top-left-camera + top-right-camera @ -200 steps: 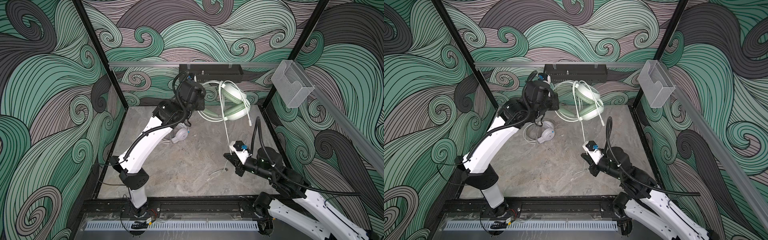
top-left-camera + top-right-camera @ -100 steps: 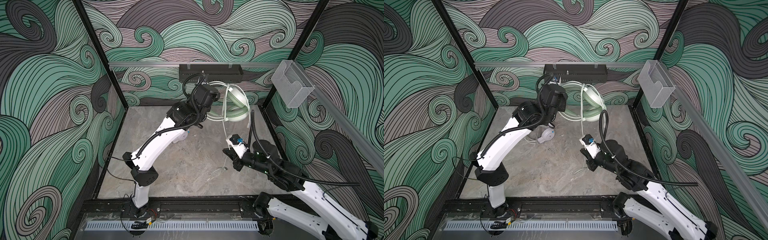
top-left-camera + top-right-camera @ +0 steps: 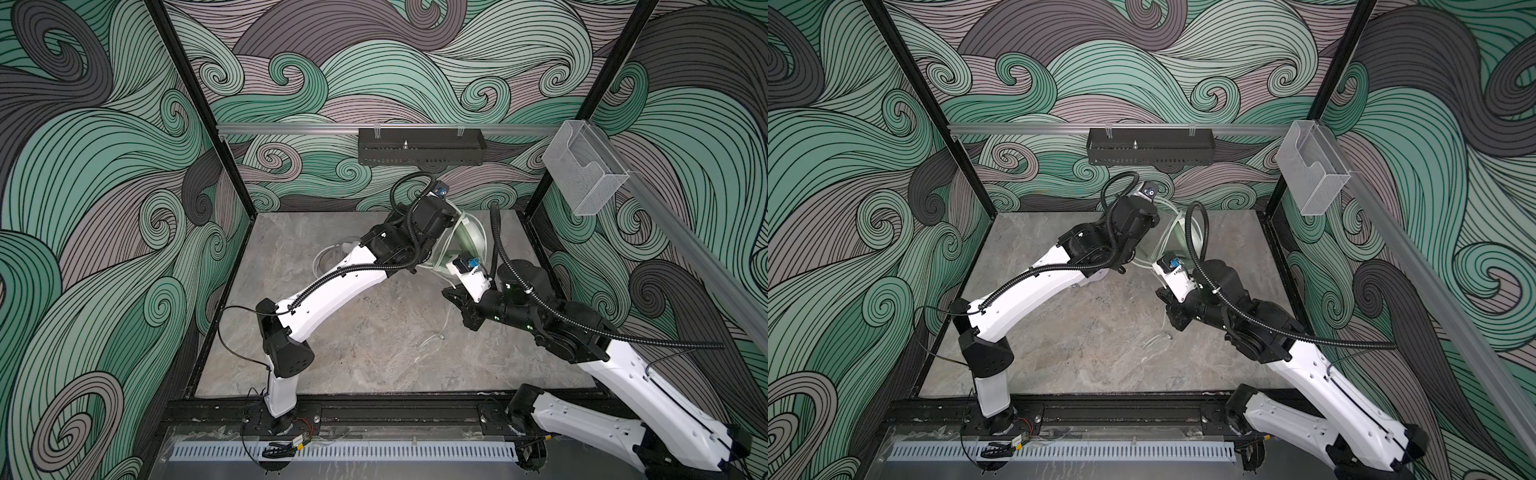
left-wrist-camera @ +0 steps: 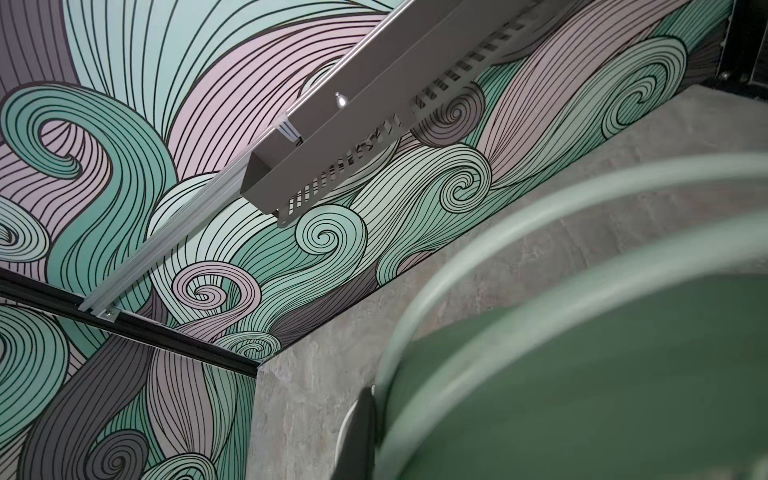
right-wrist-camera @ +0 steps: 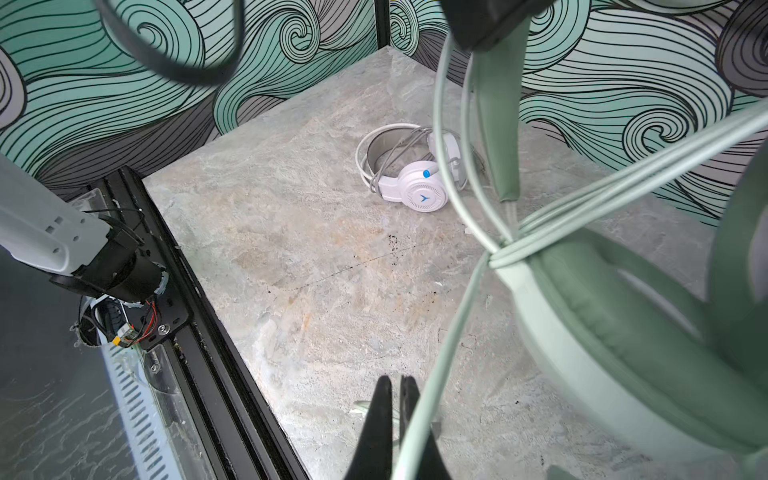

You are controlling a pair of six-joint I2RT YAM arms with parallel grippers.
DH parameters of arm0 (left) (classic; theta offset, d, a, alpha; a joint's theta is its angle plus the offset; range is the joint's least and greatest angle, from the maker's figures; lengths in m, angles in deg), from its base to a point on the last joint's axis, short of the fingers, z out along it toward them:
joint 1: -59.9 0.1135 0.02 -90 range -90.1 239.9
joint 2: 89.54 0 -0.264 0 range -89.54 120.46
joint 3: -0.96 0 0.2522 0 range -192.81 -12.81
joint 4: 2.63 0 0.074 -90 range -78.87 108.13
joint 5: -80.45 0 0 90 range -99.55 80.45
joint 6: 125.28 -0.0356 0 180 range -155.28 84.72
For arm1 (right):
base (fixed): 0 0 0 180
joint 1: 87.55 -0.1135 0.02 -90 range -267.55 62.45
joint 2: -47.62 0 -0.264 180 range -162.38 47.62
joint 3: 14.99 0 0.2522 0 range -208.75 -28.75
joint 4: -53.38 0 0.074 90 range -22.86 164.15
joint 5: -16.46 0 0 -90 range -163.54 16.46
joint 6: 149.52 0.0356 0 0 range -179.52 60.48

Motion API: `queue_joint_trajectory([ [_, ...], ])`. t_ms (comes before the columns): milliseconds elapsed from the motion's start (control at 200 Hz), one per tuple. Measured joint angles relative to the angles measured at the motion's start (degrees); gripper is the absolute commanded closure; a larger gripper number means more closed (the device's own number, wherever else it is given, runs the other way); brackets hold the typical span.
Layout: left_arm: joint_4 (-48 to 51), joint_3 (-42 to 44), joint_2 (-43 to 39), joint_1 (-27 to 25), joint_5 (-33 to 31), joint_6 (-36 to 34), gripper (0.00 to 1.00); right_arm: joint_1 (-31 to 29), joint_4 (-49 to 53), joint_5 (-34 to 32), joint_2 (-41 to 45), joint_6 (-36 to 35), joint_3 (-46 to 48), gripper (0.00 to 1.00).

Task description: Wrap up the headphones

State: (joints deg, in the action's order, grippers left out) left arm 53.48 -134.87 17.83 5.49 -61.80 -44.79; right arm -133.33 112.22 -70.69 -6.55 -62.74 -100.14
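The mint green headphones point(image 3: 465, 241) point(image 3: 1177, 237) hang above the table at the back right, with cable loops bunched round them point(image 5: 511, 249). My left gripper point(image 3: 451, 226) is shut on their headband. In the left wrist view, one dark finger point(image 4: 362, 428) presses against the mint band. A strand of mint cable point(image 5: 453, 332) runs down from the bundle into my right gripper point(image 5: 395, 380) point(image 3: 446, 291), which is shut on it just below the headphones. The cable's loose end point(image 3: 432, 338) lies on the table. The white headphones point(image 5: 415, 191) point(image 3: 332, 257) lie on the table, half hidden behind my left arm in a top view.
A black slotted tray point(image 3: 419, 151) hangs on the back wall rail. A silver-grey mesh box point(image 3: 582, 174) is fixed to the right rail. Patterned walls close in the back, left and right sides of the stone table point(image 3: 353, 332).
My left arm has carried the mint headphones to the right and lower. My right gripper has moved back towards them, and the cable between the two is now shorter.
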Motion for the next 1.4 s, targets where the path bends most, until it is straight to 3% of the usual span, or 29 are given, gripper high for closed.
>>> queue_joint_trajectory([
  [415,0.6,8.2,-4.8,-2.5,0.5,-3.6,1.00,0.0,12.7,-6.8,-6.3,-10.0,-11.9,1.00],
  [715,-6.0,13.6,-8.2,-3.9,-8.3,-8.0,1.00,-0.3,19.1,-10.8,-9.7,-17.1,-18.6,1.00],
  [1111,-11.7,10.3,-8.3,-4.1,-14.8,-16.5,1.00,-0.3,20.0,-11.1,-10.1,-16.1,-22.9,1.00],
  [1401,-6.9,8.5,-8.3,-4.8,-13.6,-17.2,1.00,-1.1,20.1,-18.8,-11.8,-24.2,-25.7,0.99],
])
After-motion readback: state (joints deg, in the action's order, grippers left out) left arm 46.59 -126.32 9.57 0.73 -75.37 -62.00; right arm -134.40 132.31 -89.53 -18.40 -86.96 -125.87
